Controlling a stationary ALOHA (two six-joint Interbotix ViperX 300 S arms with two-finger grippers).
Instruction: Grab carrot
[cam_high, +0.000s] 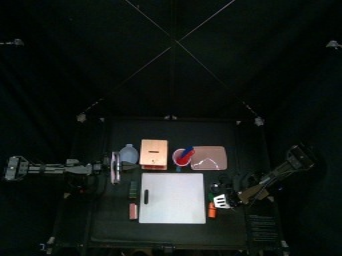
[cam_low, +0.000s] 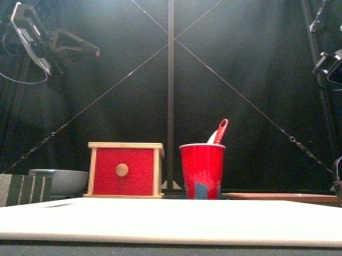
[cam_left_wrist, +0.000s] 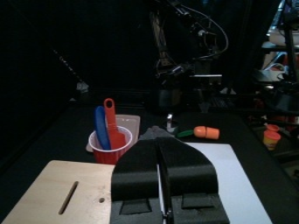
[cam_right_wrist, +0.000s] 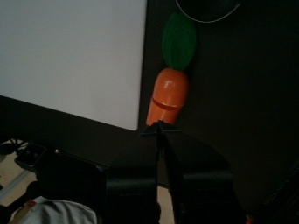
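Observation:
The carrot (cam_right_wrist: 170, 93) is a small orange stick with a green leaf end. It lies on the black table just off the edge of the white board (cam_right_wrist: 70, 52). My right gripper (cam_right_wrist: 156, 131) is shut, and its tips are high above the carrot's narrow orange end, with nothing seen between them. In the top view the right gripper (cam_high: 225, 200) is at the white board's (cam_high: 174, 198) right edge. The left wrist view shows the carrot (cam_left_wrist: 202, 133) beyond the board's far side. My left gripper (cam_left_wrist: 160, 147) is shut and holds nothing, resting at the table's left side (cam_high: 118, 170).
A wooden box with a red front (cam_low: 126, 170) and a red cup (cam_low: 202, 171) holding utensils stand at the back. A wooden board (cam_high: 214, 157) lies to the right of the cup. A small pinkish block lies left of the white board.

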